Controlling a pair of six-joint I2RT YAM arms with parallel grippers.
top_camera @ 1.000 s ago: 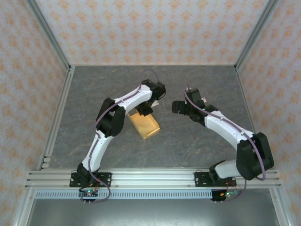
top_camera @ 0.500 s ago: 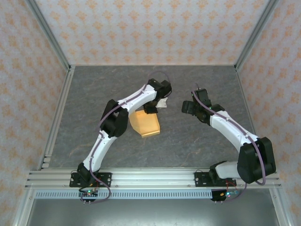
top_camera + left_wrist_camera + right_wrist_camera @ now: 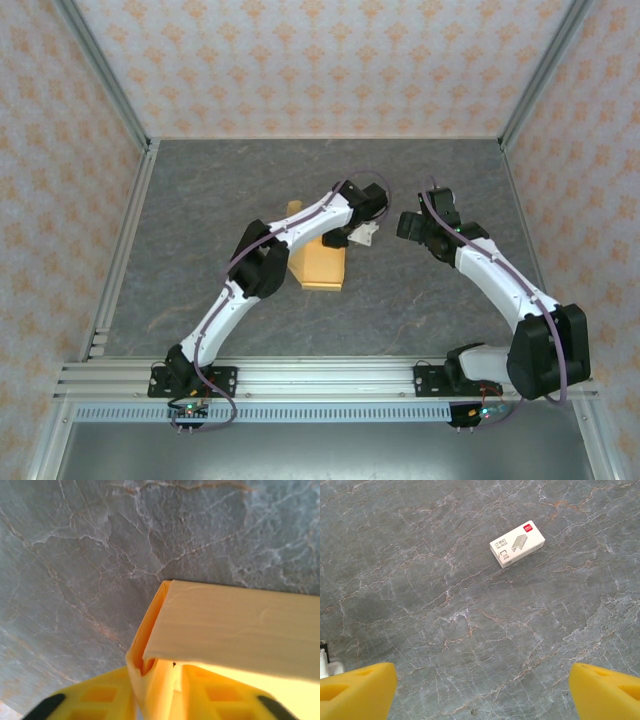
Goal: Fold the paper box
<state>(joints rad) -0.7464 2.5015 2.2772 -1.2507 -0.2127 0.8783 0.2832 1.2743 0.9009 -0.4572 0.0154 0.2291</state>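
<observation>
Top external camera gives us the paper box [image 3: 318, 266] lying near the middle of the table [image 3: 200, 200], well apart from every edge. It is a light orange-tan piece of card, and the left arm crosses above its far part. A small bit of the same tan card shows on the far side of that arm. The left gripper [image 3: 346, 237] sits at the box's far right corner, and the right gripper [image 3: 406, 226] hangs near it, toward the table's right edge, not touching the box.

From the left wrist we see the box [image 3: 235, 625] up close: a pale flat panel with a gap along its left edge where the card folds under. The left gripper [image 3: 159, 700] has its yellow fingers [image 3: 100, 702] slightly apart around a thin flap of this card, which stands between them.

From the right wrist we see the right gripper [image 3: 482, 680] with its yellow fingers [image 3: 355, 690] spread wide over bare grey marbled table, holding nothing. A small white box [image 3: 517, 543] with staples printed on it lies flat on the table beyond them.
</observation>
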